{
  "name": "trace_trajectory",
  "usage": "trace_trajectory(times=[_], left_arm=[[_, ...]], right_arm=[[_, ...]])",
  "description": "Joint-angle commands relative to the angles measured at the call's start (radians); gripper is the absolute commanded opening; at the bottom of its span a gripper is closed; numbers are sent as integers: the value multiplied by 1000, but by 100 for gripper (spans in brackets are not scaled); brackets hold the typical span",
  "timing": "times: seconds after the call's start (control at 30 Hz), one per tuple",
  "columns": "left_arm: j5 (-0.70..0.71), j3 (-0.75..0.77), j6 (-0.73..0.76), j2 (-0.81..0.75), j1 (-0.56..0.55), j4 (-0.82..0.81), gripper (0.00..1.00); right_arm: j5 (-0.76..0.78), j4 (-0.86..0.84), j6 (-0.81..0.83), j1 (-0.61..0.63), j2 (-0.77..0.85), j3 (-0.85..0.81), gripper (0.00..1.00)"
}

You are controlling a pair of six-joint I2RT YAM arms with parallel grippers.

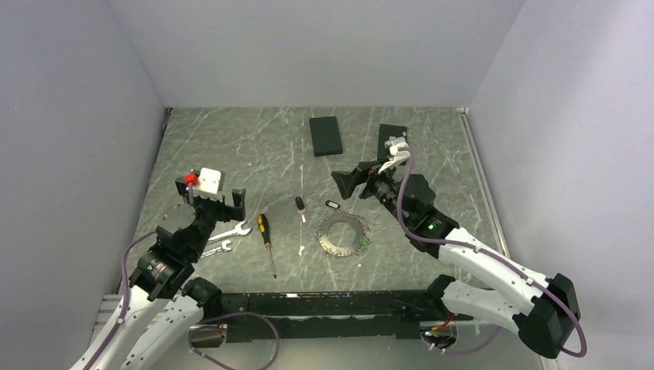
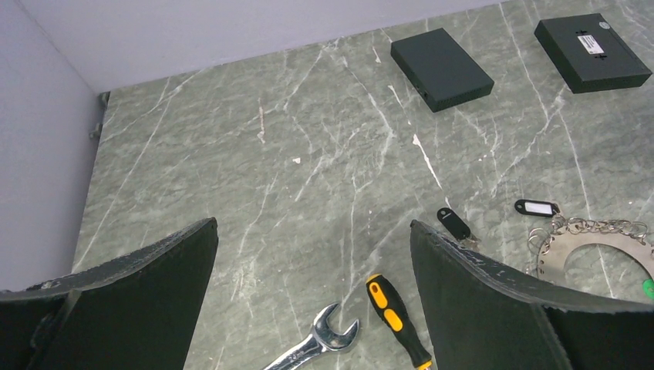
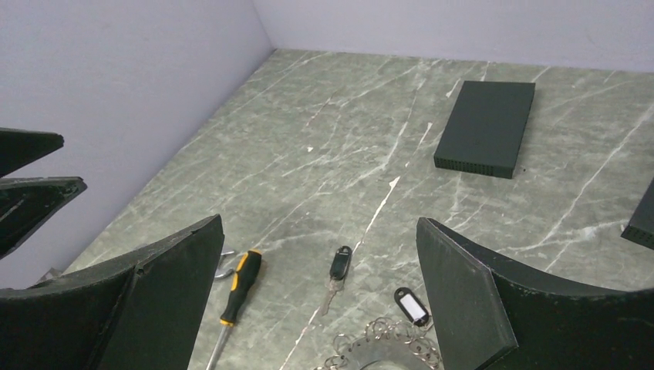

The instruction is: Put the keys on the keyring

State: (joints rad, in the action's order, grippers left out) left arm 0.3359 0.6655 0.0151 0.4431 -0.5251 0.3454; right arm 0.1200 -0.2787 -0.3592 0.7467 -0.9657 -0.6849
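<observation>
A: Grippers, state?

B: The left gripper is spread wide and holds nothing, off the table on its left side. The two wrenches lie just near of it. The right gripper is also wide and holds nothing, raised beyond the keyring.

A: Wrist cams agree?

B: Yes. In both wrist views there's nothing held between the fingers.

A: Task parts?

B: One black-headed key lies flat on the table, loose, between the screwdriver and the keyring. It touches neither. The keyring lies flat near centre, with chain links round its rim and a green tag on its right side. A black tag with a white label sits at the ring's far edge, right by the chain. Can't tell if it's attached.

A: More keys?

B: There's a small silver piece near of the key, too small to identify.

A: Rest?

B: Two black boxes at the far side, the right one partly behind the right arm.
</observation>
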Motion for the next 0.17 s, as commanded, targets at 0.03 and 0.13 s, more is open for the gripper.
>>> trace_trajectory(times=[0.03,0.13], left_arm=[[-18,8,6,12,-2,-20,99],[-20,8,6,11,-3,-22,99]], right_arm=[[-37,-30,23,-1,38,-34,100],[-52,-63,39,0,56,-2,100]])
